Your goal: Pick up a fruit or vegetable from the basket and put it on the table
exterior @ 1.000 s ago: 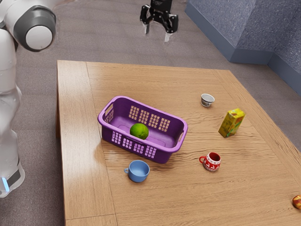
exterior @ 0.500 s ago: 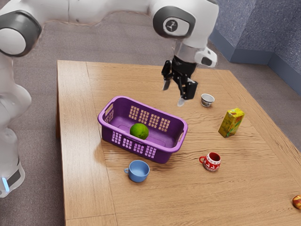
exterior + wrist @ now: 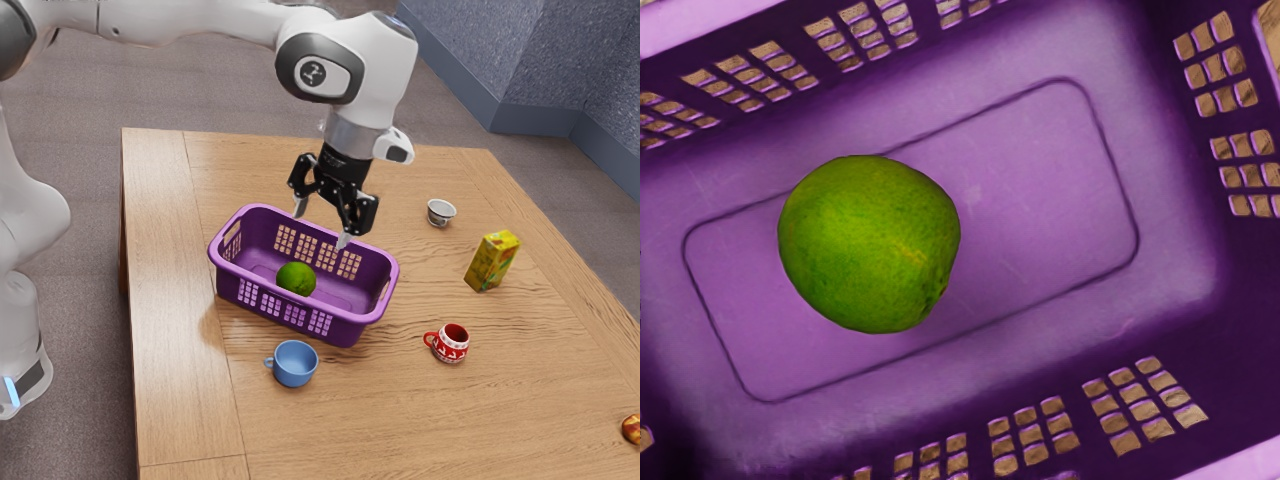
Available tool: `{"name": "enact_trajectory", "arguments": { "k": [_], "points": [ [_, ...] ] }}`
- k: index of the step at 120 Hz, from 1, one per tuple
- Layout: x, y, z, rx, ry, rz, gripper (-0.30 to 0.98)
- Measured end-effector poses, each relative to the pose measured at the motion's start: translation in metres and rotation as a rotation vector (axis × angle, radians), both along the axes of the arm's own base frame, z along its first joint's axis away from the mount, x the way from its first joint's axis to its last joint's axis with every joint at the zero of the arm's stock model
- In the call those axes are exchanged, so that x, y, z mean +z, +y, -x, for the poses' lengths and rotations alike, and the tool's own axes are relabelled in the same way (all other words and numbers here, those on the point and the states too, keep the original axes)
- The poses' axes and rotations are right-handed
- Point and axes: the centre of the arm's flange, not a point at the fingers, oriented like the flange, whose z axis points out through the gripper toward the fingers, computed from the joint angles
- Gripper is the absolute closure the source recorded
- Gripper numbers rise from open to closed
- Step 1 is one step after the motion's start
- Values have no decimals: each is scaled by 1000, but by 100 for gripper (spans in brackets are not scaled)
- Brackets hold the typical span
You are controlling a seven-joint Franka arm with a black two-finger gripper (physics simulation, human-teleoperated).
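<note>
I have room to reach down into the purple basket [image 3: 347, 327], but its walls stand all around the lime [image 3: 296, 276]. The blue cup [image 3: 295, 369] sits just outside.

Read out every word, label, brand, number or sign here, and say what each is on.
No word or number is legible.
Yellow carton: markings too small to read.
White arm: a dark emblem on its joint, no letters readable.
Red mug: white pattern, no readable text.
</note>
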Motion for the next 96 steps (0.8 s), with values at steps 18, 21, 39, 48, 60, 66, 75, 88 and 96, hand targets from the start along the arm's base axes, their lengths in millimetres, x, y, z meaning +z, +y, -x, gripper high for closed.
{"name": "enact_trajectory", "arguments": {
  "k": [18, 21, 39, 48, 60, 66, 75, 88, 96],
  "points": [
    [-49, 12, 9, 129, 78, -12, 0],
    [-54, 15, 9, 151, 82, -13, 0],
    [-66, 20, 8, 248, 82, -16, 0],
    [-73, 21, 9, 285, 86, -19, 0],
    [-86, 28, 11, 336, 100, -18, 1],
    [-89, 30, 11, 358, 99, -17, 1],
    [-92, 31, 10, 384, 97, -14, 1],
    [-95, 31, 10, 415, 96, -11, 1],
    [-96, 31, 9, 431, 96, -11, 1]
  ]
}}
